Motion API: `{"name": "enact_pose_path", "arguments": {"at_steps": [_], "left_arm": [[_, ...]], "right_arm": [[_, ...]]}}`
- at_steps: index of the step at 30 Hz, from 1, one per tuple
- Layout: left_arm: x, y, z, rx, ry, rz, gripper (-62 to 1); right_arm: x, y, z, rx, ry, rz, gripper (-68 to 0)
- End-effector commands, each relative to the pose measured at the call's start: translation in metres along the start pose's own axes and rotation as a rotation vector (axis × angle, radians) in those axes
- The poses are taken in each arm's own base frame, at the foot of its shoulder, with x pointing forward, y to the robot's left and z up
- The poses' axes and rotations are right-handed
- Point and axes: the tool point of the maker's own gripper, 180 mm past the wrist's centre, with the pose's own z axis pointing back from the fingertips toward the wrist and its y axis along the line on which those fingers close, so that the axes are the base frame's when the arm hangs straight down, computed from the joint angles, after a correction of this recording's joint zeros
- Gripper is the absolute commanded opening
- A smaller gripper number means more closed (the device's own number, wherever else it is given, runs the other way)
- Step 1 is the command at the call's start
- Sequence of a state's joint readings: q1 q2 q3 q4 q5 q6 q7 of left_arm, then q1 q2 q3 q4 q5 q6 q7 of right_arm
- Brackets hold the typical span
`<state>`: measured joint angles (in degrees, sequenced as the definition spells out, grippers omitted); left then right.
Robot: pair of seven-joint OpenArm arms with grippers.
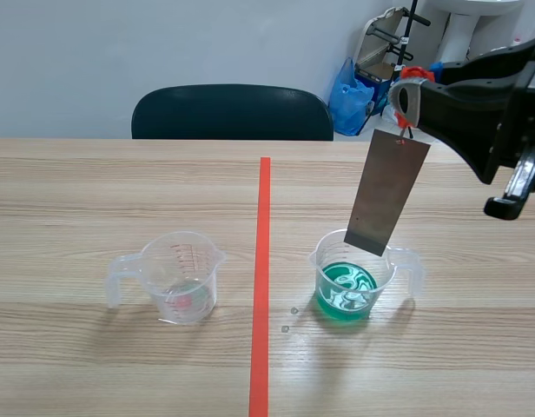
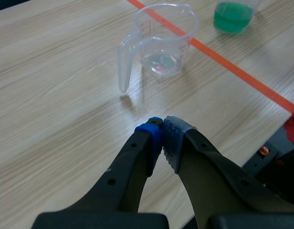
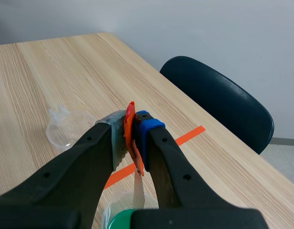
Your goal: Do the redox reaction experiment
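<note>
"Grey metal strip (image 1: 389,195): where does it sit against the pincer?"

"It hangs below my right pincer (image 1: 403,102), tilted a little. The fingers are clamped tight on the orange-red tab (image 3: 131,129) at the strip's top end, so the strip dangles from that tab."

"And against the green cup (image 1: 347,291), the one holding green liquid?"

"The strip's lower edge is at that cup's mouth, over the far side of the rim. I cannot tell whether it is inside the rim. As far as I can see it does not reach the liquid. My right pincer is high above the green cup."

"Your other arm?"

"My left pincer (image 2: 163,131) is closed on nothing, pads touching, over bare table (image 2: 56,95), well apart from the green cup. The clear cup (image 1: 176,278) stands across the tape line (image 1: 262,278) from the green cup, its handle turned away from it."
</note>
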<state>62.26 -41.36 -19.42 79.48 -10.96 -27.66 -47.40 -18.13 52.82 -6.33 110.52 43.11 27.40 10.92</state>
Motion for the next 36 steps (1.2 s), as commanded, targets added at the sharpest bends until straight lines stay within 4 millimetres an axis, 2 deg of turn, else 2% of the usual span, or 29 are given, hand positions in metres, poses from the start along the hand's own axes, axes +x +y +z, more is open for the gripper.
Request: {"name": "enact_pose_path", "arguments": {"at_steps": [1, 6, 11, 13, 15, 17, 19, 20, 22, 36], "left_arm": [[0.013, -0.002, 0.008, 0.031, -0.074, 0.001, -58.1], [0.028, -0.011, 0.048, 0.088, -0.133, -0.033, -57.7], [0.03, -0.024, 0.067, 0.085, -0.127, -0.074, -56.5], [0.028, -0.029, 0.069, 0.084, -0.115, -0.105, -48.6], [0.027, -0.031, 0.07, 0.089, -0.109, -0.118, -36.7], [0.025, -0.031, 0.071, 0.099, -0.101, -0.113, -20.9], [0.026, -0.031, 0.072, 0.109, -0.112, -0.109, -2.5], [0.028, -0.029, 0.072, 0.123, -0.122, -0.103, 1.4], [0.031, -0.024, 0.074, 0.152, -0.137, -0.092, 1.4], [0.031, -0.024, 0.074, 0.154, -0.14, -0.091, 1.4]], "right_arm": [[0.015, -0.003, -0.001, -0.006, -0.047, 0.015, -66.9], [0.015, -0.003, -0.001, -0.006, -0.047, 0.015, -66.9], [0.015, -0.003, -0.001, -0.006, -0.047, 0.015, -66.9], [0.015, -0.003, -0.001, -0.006, -0.047, 0.015, -66.9], [0.015, -0.003, -0.001, -0.006, -0.047, 0.015, -66.9], [0.015, -0.003, -0.001, -0.006, -0.046, 0.015, -66.9], [0.015, -0.003, -0.001, -0.006, -0.047, 0.015, -66.9], [0.015, -0.003, -0.001, -0.006, -0.047, 0.015, -66.9], [0.015, -0.003, -0.001, -0.006, -0.047, 0.015, -66.9], [0.015, -0.003, -0.001, -0.006, -0.047, 0.015, -66.9]]}}
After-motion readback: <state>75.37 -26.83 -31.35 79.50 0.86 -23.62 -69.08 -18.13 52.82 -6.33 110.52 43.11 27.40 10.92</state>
